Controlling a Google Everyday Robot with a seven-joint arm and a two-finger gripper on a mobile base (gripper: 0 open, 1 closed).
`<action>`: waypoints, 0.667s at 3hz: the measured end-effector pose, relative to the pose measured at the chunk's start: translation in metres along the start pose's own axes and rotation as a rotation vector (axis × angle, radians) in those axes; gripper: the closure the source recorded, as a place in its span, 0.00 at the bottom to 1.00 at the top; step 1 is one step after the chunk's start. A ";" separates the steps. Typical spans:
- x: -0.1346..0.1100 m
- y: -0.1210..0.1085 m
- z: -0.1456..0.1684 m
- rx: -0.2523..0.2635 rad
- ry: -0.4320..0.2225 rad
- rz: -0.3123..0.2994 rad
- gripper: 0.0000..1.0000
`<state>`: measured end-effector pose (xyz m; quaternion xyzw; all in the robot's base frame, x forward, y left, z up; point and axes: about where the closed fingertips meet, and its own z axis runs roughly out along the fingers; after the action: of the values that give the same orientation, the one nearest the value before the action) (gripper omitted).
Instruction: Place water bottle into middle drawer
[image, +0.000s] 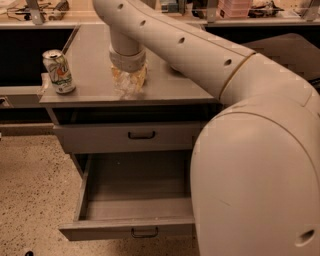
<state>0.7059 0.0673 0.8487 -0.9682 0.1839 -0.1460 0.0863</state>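
Observation:
The water bottle (128, 84), clear and crinkly, lies on the grey cabinet top (95, 70) near its front edge. My gripper (129, 76) is directly over it, down around the bottle, under the white wrist. The middle drawer (135, 200) is pulled open below and its inside is bare; its flat front with a dark handle (144, 232) faces me. The drawer front above it (130, 136) is shut.
A soda can (59, 71) stands upright at the cabinet top's front left corner. My large white arm fills the right half of the view and hides the cabinet's right side. Speckled floor lies to the left. Cluttered benches run along the back.

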 end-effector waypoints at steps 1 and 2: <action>-0.017 0.042 -0.022 0.041 -0.175 0.256 1.00; -0.055 0.071 -0.058 0.113 -0.337 0.497 1.00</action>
<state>0.6153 0.0161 0.8734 -0.8977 0.3900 0.0323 0.2022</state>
